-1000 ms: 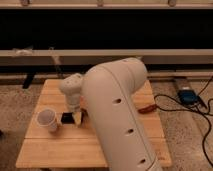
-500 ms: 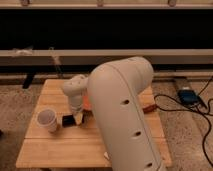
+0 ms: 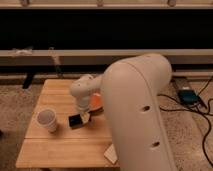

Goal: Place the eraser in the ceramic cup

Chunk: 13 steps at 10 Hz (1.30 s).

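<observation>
2 fingers (image 3: pixel 86 116) of gripper (image 3: pixel 82 119), open 1s ago, now clamp eraser (image 3: pixel 75 120) nr cup (image 3: pixel 46 120).

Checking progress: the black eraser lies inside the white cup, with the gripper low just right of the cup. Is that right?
No. In the camera view the eraser lies on the table just right of the ceramic cup, not inside it; the gripper is low there, at the eraser.
</observation>
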Motion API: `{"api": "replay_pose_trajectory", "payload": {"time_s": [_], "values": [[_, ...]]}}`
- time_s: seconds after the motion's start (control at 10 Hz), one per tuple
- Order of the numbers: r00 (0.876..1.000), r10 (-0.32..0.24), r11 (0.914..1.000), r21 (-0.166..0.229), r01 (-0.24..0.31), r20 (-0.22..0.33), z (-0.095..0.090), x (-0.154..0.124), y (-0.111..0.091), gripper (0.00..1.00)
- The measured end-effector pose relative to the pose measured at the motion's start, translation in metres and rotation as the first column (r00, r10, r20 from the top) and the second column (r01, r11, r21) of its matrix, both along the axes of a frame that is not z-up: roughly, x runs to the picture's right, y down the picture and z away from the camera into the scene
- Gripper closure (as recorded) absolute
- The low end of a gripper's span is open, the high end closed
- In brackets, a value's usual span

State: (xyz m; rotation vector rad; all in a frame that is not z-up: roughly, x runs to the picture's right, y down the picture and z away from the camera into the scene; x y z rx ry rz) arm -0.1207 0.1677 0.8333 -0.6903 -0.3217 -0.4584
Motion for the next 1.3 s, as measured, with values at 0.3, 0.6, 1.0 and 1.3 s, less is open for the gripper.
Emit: {"api": "replay_pose_trajectory", "payload": {"time_s": [0.3, 0.6, 1.0, 1.3], "values": [[1.000, -0.011, 0.9968, 0.079, 0.012, -0.016, -0.030, 0.022, -0.016, 1.00], [0.998, -0.056, 0.9834, 0.173, 0.053, 0.013, -0.068, 0.017, -0.040, 1.00], [0.992, -0.098, 0.9588, 0.274, 0.074, 0.076, -0.111, 0.005, -0.068, 1.00], [0.985, -0.142, 0.9423, 0.319, 0.103, 0.101, -0.124, -0.010, -0.082, 1.00]]}}
